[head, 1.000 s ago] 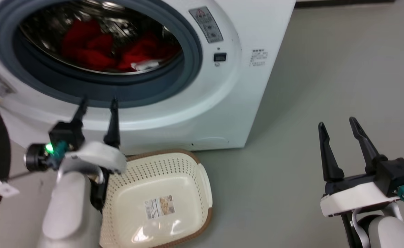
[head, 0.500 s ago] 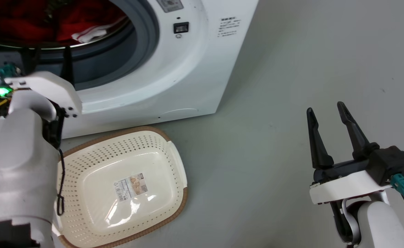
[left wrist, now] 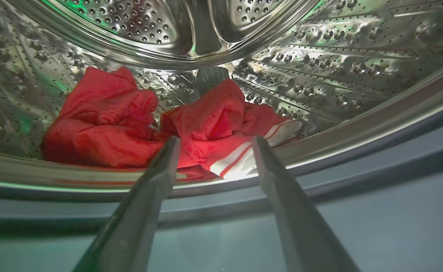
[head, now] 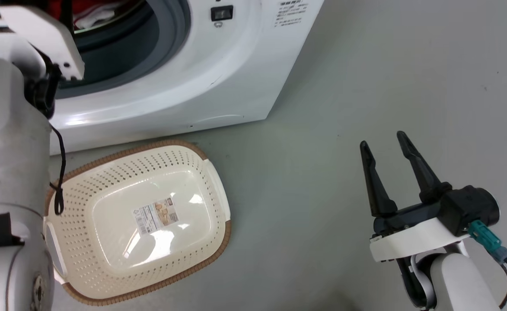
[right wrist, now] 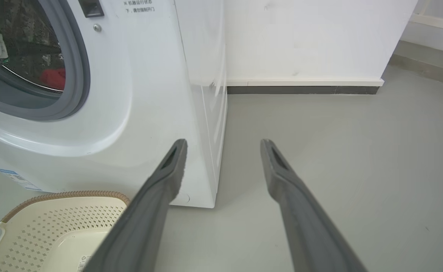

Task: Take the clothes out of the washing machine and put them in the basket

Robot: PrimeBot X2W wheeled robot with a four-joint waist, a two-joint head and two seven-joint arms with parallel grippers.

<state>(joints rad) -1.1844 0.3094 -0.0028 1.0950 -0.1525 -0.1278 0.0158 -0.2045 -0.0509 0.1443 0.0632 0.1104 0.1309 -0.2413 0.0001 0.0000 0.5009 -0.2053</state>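
Gaping washing machine [head: 171, 77]: white front-loader at the head view's upper left, standing on grey floor [head: 365, 86], grey-rimmed porthole uncovered.
Drum [left wrist: 319, 56]: perforated steel, holding the clothes at its bottom.
Basket [head: 119, 172]: cream with a brown rim, on the floor just in front of the machine, standing flat, its open top facing up to the head camera.
Clothes [left wrist: 104, 124]: two crumpled red heaps side by side in the drum; the right heap shows white trim with red stripes [left wrist: 244, 158].
Left gripper [left wrist: 214, 141]: reaching into the porthole, fingers spread apart, tips at the drum's lip in front of the right heap; I cannot tell whether they touch the cloth.
Right gripper [head: 382, 139]: fingers spread apart above the floor, well to the right of the basket.
Paper label [head: 156, 214]: stuck on the basket's bottom.
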